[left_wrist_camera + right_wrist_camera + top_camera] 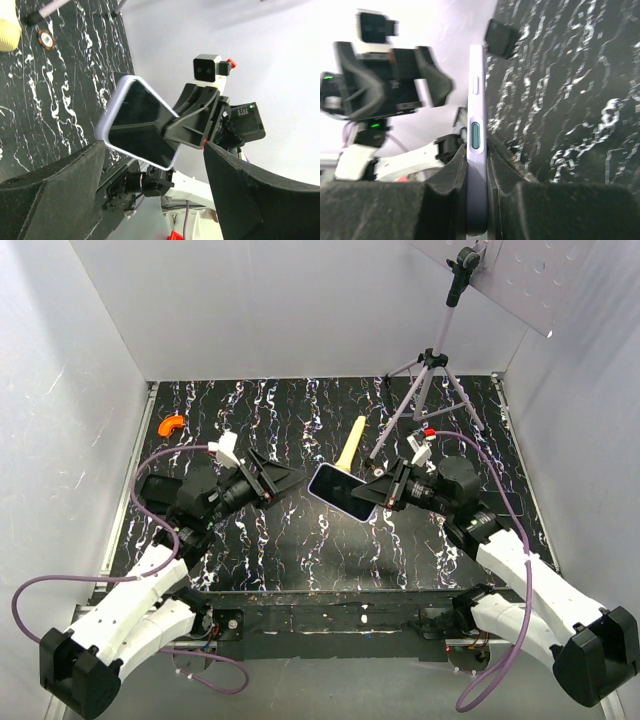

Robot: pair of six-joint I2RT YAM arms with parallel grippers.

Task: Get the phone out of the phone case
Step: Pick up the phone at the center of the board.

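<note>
Table (300,550) of black marble pattern carries a grey tripod (430,380) at the back. The right gripper (377,491) is clamped on the cased phone (340,492), holding it aloft. The left gripper (288,476) gapes just beside it. The phone case (155,488) is around the phone.

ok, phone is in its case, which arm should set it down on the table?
Right. The right gripper has its jaws shut on the phone, held off the table; the left gripper is open, empty, short of it.
</note>
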